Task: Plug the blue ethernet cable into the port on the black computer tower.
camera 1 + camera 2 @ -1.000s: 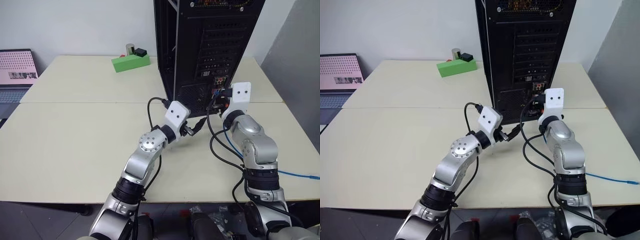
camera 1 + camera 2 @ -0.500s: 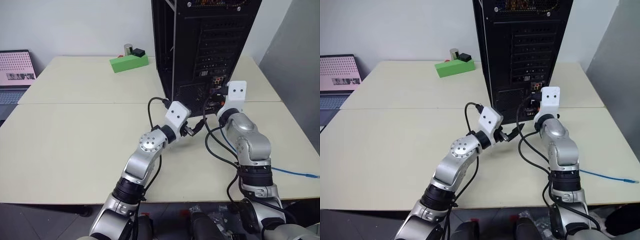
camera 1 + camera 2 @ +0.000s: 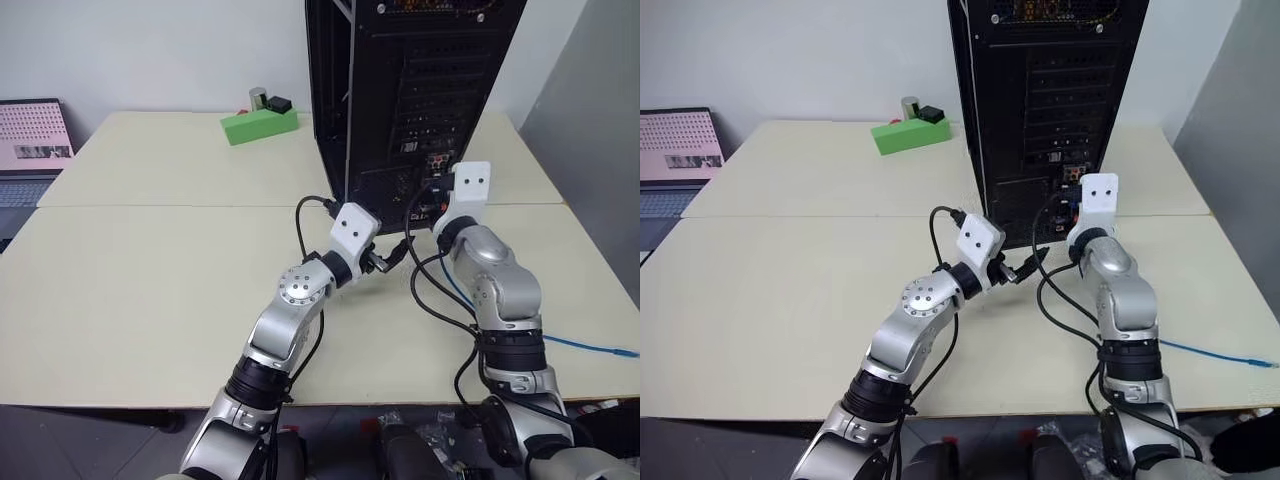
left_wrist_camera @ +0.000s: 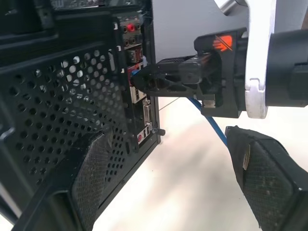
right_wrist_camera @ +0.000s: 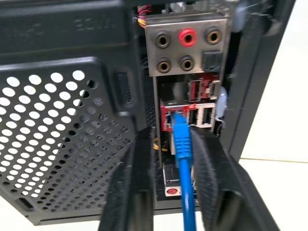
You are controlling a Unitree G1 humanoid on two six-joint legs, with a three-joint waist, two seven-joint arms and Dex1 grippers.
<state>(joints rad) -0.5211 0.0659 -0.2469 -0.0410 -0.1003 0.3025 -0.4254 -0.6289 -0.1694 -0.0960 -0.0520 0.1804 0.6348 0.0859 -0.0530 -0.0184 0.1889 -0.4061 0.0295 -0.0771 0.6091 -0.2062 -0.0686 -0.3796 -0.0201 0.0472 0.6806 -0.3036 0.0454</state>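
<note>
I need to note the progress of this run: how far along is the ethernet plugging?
Mostly done: the blue ethernet cable has its plug end in a port of the black computer tower; whether it has clicked home is unclear. In hand: the right gripper has its fingers parted either side of the cable. The left gripper is open beside the tower. Left: pull the right gripper clear.

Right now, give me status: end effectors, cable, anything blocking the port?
Left end effector open, holding nothing. Right end effector open, fingers flanking the blue ethernet cable. Plug end at the black computer tower port cluster. Nothing in the way.
</note>
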